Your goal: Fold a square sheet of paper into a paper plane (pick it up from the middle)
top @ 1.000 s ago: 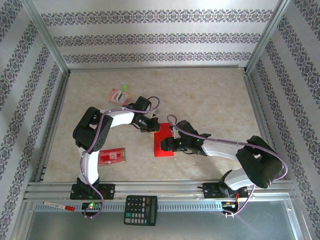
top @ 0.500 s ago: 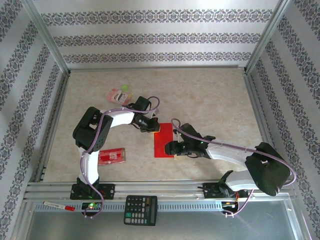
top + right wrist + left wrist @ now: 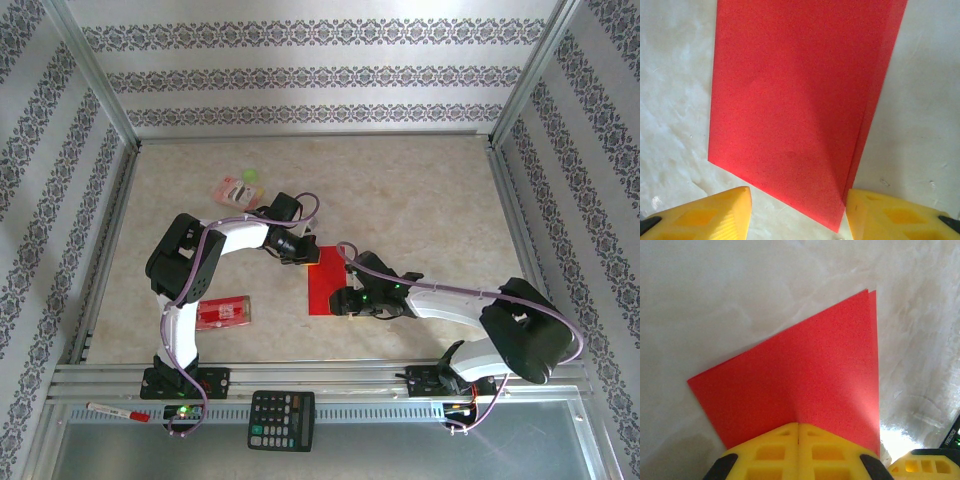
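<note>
Lying doubled over, flat on the table [image 3: 420, 200]: the square sheet of paper [image 3: 325, 280]. Pinned at its far corner by the closed left gripper [image 3: 798, 432], likely against sliding. Straddled at its near edge by the right gripper [image 3: 797, 210], jaws apart, presumably for creasing.

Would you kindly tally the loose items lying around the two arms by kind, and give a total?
Folded sheet of plain red paper: 1
Flat packets: 2 (red rectangular packet with white print; small pink packet with a green spot)
Black calculator: 1
White marker pen with a red cap: 1
Total: 5
</note>
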